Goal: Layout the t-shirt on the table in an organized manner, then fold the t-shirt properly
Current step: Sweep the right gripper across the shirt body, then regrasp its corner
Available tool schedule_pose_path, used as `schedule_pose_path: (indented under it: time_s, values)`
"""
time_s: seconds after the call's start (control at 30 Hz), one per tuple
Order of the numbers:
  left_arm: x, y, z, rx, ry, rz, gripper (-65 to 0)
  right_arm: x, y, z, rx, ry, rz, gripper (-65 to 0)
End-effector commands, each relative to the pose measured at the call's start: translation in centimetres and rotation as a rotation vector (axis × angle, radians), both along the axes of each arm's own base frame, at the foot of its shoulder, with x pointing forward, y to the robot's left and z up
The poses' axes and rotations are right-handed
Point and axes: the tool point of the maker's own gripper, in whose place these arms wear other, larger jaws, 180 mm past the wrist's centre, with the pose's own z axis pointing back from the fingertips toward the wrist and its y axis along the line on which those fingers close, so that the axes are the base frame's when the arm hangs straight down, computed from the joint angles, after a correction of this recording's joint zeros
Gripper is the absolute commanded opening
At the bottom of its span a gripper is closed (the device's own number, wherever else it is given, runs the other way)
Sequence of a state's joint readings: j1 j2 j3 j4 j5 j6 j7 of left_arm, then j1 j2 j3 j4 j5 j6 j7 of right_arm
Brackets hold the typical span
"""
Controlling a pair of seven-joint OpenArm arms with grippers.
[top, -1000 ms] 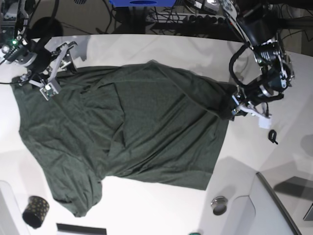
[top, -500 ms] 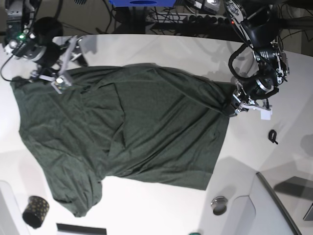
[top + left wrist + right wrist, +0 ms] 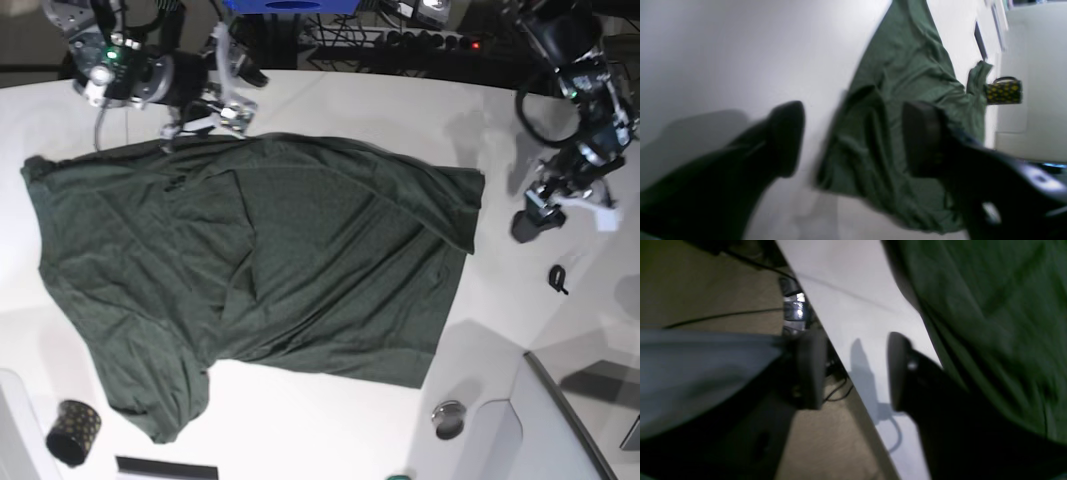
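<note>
- The t-shirt point(image 3: 250, 280) lies spread over the middle and left of the table point(image 3: 330, 420) in the base view, dark green, wrinkled, with a fold running down its centre; one sleeve reaches toward the lower left, close to a small black gold-dotted cup point(image 3: 72, 432).
- The left gripper point(image 3: 530, 222) sits at the right of the base view, just beside the shirt's right edge and apart from it; in the left wrist view its two dark fingers point(image 3: 786, 136) stand wide apart, released, nothing between them, with the crumpled edge of the shirt point(image 3: 893, 133) lying on the white surface beyond.
- The right gripper point(image 3: 228, 85) is at the upper left of the base view, at the table's far rim above the shirt's top edge; in the right wrist view its jaws are parted with only bare table and floor showing between them, the green cloth point(image 3: 990, 313) off to the right, not grasped.
- A small black clip point(image 3: 557, 279) lies on the table at the right; a round metal fitting point(image 3: 449, 419) sits near the bottom.
</note>
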State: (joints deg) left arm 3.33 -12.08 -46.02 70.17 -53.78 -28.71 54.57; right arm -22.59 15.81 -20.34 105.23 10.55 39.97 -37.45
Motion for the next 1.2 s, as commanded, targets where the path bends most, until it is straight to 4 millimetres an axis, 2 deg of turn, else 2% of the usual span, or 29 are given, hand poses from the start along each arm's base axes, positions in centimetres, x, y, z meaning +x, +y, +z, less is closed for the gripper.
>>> schedule_pose_path:
  time_s: [0.0,0.07,0.17,0.33,0.47,0.67,0.9,1.0,1.17]
  values:
    - [-0.2,1.7,1.7,0.039,-0.045,0.014,-15.0,0.5,0.8,0.2,0.027,-0.012,0.020,-44.9]
    - [-2.1,3.2,1.9,0.071,-0.024,0.023,-15.0,0.4,1.5,-1.1,0.014,0.019,0.057,-51.6]
    - [-5.9,5.5,1.5,0.123,0.019,0.030,-19.7,1.0,2.6,-2.7,0.012,0.055,0.066,-63.5]
    - [-11.5,8.0,0.8,0.222,0.110,0.034,-31.4,2.5,3.8,-3.2,0.025,0.062,0.053,-64.2]
    - [-14.0,8.4,-0.7,0.308,0.213,-0.030,-42.8,3.5,3.9,-4.3,0.013,0.085,0.040,-64.2]
    - [-15.4,8.8,-1.8,0.360,0.303,-0.058,-65.0,5.6,2.9,-5.4,-0.021,0.093,0.021,-64.2]
    - [-15.3,8.8,-1.9,0.364,0.308,-0.065,-65.0,9.0,2.0,-4.9,-0.044,0.048,0.007,-64.2]
    - [-15.3,8.7,-1.9,0.364,0.308,-0.067,-65.0,11.8,-0.1,-5.0,-0.064,0.041,-0.067,-64.2]
    - [-15.3,8.7,-1.9,0.364,0.310,-0.068,-65.0,16.8,-3.5,-3.3,-0.089,-0.029,-0.154,-64.4]
